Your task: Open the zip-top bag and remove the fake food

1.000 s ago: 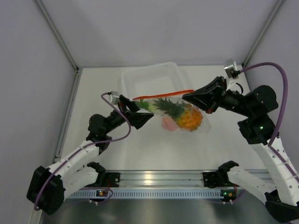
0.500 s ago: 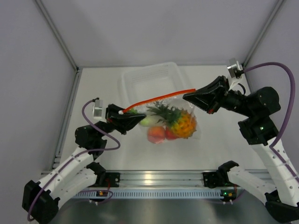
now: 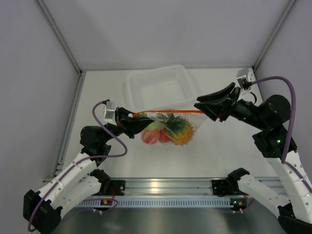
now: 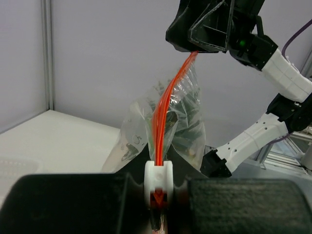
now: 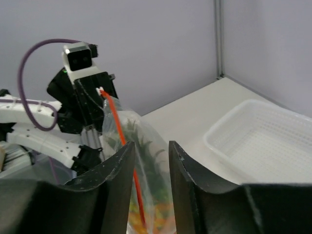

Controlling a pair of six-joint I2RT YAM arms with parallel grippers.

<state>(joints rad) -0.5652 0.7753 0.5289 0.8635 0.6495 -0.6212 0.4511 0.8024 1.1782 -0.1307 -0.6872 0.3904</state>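
Top external: zip-top bag point(image 3: 168, 127) hangs, strip point(image 3: 168, 111) left-right; left hand point(image 3: 134, 117) clamps one end, right hand point(image 3: 201, 108) is opening at the other.

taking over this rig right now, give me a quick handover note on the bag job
Grippers: the left gripper is shut on the white slider at one end of the zip-top bag. The right gripper is opening at the other end of the red zip strip.
Things: the bag hangs from the left gripper, on the near side of the clear tray. The fake food is all inside it.
Done: bag held at the slider end. I cannot tell how far the zip is parted.
Left: finish opening the bag and take the food out.
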